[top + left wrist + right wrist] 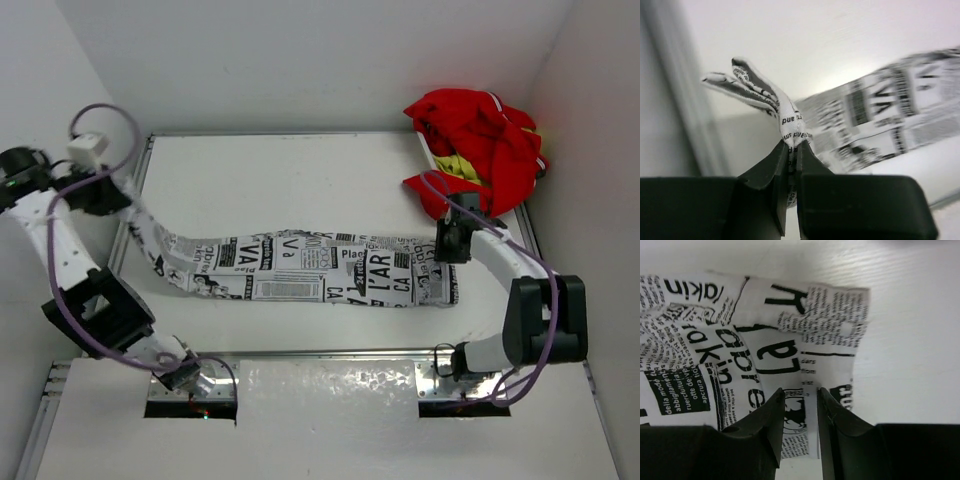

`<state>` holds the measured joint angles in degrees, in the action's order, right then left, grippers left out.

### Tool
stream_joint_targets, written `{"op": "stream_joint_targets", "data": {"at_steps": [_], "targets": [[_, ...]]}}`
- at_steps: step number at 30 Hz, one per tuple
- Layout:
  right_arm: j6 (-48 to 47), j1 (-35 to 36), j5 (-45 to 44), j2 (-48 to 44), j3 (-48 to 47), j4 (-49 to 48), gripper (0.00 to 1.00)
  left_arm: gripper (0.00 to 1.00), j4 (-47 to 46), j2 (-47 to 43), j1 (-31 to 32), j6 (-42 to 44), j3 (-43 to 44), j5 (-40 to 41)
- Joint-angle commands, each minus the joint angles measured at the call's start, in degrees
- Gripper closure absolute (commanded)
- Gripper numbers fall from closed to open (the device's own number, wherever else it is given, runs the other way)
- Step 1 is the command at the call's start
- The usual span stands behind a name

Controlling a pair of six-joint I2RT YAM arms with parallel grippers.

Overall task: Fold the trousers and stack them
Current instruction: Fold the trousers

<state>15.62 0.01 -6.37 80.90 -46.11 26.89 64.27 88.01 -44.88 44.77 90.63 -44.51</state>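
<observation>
Stretched left to right across the middle of the table: trousers, left end raised at the left edge. Behind the right end, in the far right corner: clothes heap.

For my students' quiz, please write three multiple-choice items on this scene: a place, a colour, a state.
1. Where is the red clothing pile? A near left corner; B far right corner; C centre.
2. What colours are the trousers? A white with black print; B plain blue; C green stripes.
3. How is the left gripper? A wide open; B shut on the trousers; C out of view.
Key: 1 B, it lies far right; 2 A, newspaper print covers them; 3 B, it pinches a raised end.
</observation>
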Motion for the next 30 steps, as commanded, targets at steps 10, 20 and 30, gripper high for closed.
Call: {"op": "stream_joint_targets", "data": {"at_steps": [10,20,30], "targets": [[12.76,2.01,5.41,7.25,2.69,-7.29,0.70,1.00,-13.01,-11.19,36.16,-21.38,-11.34,-9.81],[15.85,1.92,3.65,8.22,3.21,-10.28,0.69,1.00,-36.57,-11.64,55.94,-41.67,-22.34,-2.07],[17.96,2.01,1.80,7.95,4.36,-11.25,0.69,1.00,-43.35,-1.09,73.09,-44.25,-19.89,6.80]]}}
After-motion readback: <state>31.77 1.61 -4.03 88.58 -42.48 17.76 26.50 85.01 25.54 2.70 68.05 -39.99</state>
